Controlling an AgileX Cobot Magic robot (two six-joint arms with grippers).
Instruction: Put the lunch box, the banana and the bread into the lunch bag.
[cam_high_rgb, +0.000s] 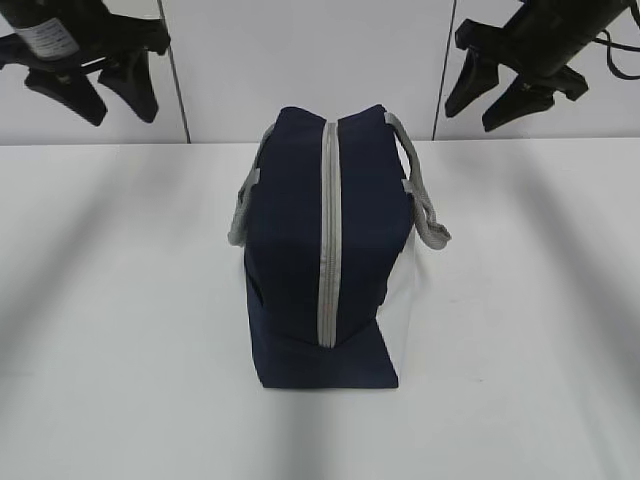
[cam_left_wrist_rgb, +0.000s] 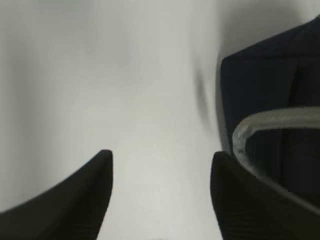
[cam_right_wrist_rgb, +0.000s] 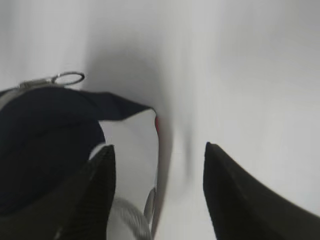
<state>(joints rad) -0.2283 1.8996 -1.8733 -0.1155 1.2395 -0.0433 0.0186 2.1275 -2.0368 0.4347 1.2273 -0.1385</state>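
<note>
Overhead, left pincer (cam_high_rgb: 90, 95) and right pincer (cam_high_rgb: 500, 95) both parted, empty, clear of lunch bag (cam_high_rgb: 290, 250).

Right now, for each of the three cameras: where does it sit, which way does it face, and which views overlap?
Exterior: faces the table from the front, slanting down at the zipped lunch bag; the left claw and right claw hang open at the top corners.
Left wrist: looks down between its open claw at bare table, with the bag's side and grey handle at right.
Right wrist: looks down between its open claw, with the bag and zipper ring pull at left.
Shared: all three show the bag.
</note>
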